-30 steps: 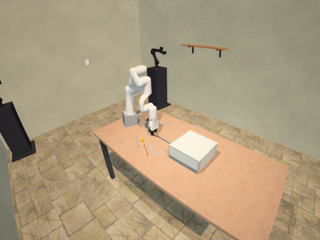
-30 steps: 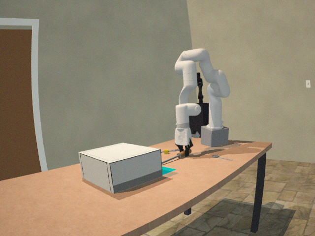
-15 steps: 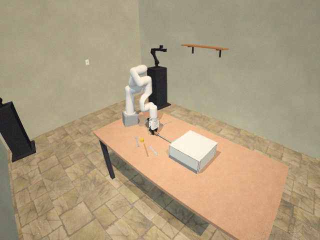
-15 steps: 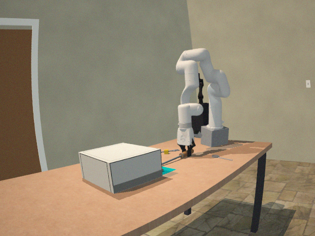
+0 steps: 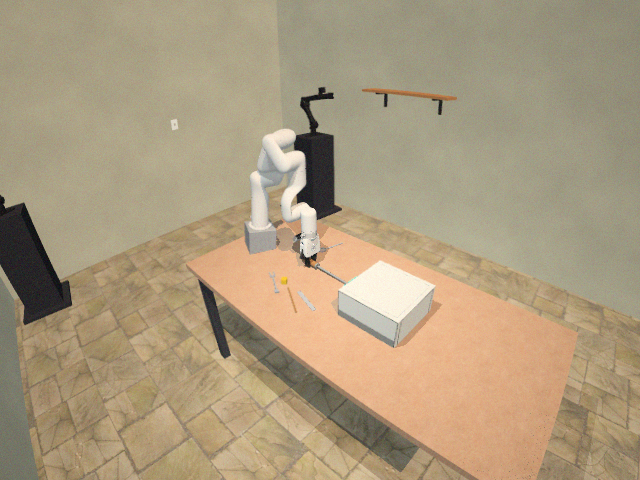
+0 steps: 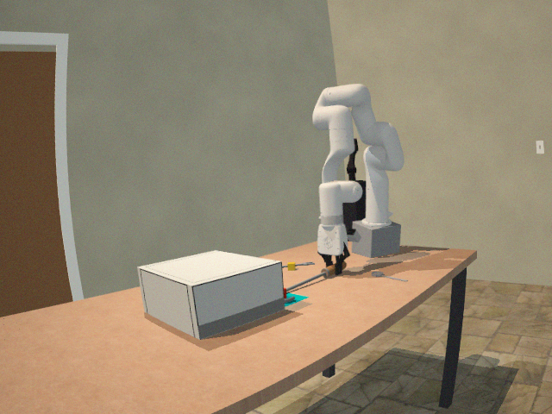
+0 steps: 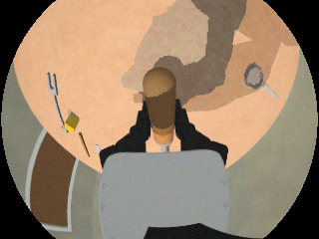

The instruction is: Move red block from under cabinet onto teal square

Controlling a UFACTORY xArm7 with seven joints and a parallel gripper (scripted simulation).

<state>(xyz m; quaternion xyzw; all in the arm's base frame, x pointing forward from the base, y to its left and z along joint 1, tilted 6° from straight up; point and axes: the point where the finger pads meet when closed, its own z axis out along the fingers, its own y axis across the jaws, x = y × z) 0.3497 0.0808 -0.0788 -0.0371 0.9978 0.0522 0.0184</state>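
My gripper (image 6: 333, 267) is shut on the brown wooden handle (image 7: 159, 108) of a long tool. The tool's grey metal rod (image 6: 305, 281) runs along the table to the gap under the white cabinet (image 6: 213, 289). The red block (image 6: 285, 292) shows at the cabinet's edge, at the rod's far end, touching the teal square (image 6: 296, 297). Only a small part of the block is visible. In the top view, the gripper (image 5: 309, 259) holds the tool, whose rod (image 5: 330, 274) points at the cabinet (image 5: 386, 299). The teal square is almost hidden there.
A yellow cube (image 5: 283, 280), two wrenches (image 5: 272, 282) (image 5: 306, 300) and a thin wooden stick (image 5: 292, 299) lie left of the tool. A spoon-like metal tool (image 6: 386, 276) lies near the arm's grey base (image 6: 376, 238). The table edge is close by on that side.
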